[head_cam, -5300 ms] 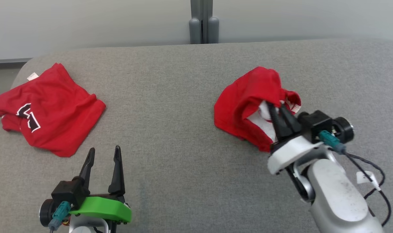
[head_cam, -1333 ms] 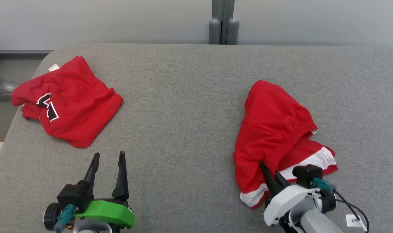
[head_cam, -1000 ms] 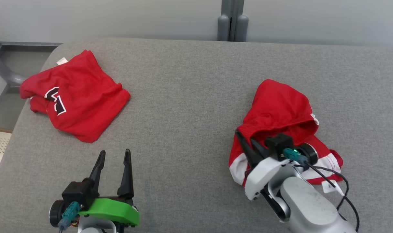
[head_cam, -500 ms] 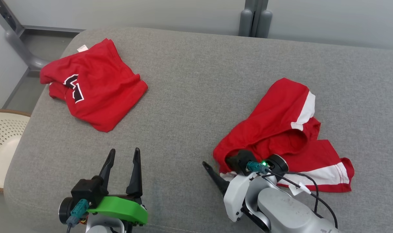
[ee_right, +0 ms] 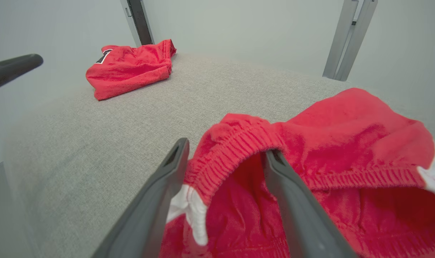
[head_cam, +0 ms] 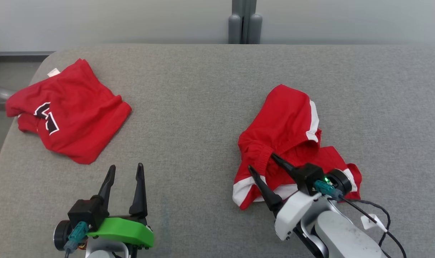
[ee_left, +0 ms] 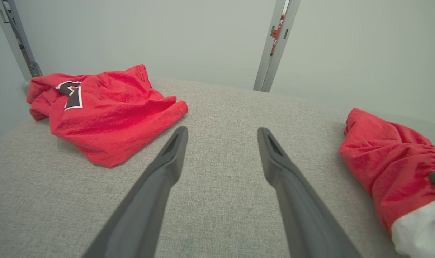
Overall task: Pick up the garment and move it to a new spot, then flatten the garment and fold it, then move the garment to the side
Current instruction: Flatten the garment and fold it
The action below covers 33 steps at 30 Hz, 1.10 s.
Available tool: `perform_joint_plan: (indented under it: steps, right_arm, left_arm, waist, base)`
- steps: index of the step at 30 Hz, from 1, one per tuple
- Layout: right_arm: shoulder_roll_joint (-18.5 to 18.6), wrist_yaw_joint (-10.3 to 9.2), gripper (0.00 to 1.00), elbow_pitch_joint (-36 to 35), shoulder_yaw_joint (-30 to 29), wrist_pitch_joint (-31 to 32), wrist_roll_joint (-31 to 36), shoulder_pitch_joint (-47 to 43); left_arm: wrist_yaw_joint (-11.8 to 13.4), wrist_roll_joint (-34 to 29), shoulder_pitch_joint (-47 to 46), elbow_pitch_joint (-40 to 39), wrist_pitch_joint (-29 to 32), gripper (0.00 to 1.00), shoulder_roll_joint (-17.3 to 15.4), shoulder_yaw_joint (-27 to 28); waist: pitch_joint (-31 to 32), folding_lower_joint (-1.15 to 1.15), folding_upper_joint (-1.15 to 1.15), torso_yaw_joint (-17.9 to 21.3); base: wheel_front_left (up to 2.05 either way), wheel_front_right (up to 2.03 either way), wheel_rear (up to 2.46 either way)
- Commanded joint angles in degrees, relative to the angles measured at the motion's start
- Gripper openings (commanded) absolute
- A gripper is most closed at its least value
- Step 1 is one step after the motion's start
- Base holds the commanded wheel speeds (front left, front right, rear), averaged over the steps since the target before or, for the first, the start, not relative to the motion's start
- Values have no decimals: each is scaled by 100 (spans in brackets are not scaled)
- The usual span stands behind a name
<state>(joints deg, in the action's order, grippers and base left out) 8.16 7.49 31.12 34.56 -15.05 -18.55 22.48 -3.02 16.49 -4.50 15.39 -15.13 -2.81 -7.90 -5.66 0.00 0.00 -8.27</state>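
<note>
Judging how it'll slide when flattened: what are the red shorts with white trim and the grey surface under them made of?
Red shorts with white trim: likely soft matte knit jersey; limp folds, gathered elastic waistband. Grey surface: seemingly woven upholstery cloth, matte, fine heathered grain, rounded padded-looking corner.
</note>
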Motion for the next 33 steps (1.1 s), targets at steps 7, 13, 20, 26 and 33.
perform_joint_plan:
  steps: [7,13,20,26,33]
  right_arm:
    - [150,1,100,-479,-409,-18,-27,-817]
    - [106,1,100,-966,-1055,-18,72,-1380]
    - [-54,1,100,-1743,-2116,-19,372,-2010]
    - [-249,1,100,-2216,-2775,-19,557,-2383]
    - [-373,1,100,-2320,-2906,-19,679,-2453]
  left_arm:
    - [-68,-116,126,24,-3,100,-15,94]
    - [-94,-139,213,27,-3,100,-15,142]
    - [-107,-174,317,3,-2,100,-15,175]
    - [-124,-205,330,-14,-2,100,-15,211]
    - [-144,-251,288,-12,-2,100,-15,275]
  waist:
    - [186,0,0,357]
    - [318,0,0,473]
    - [447,0,0,592]
    - [460,0,0,640]
    - [429,0,0,696]
  base:
    - [0,0,0]
    - [0,0,0]
    - [0,0,0]
    - [0,0,0]
    - [0,0,0]
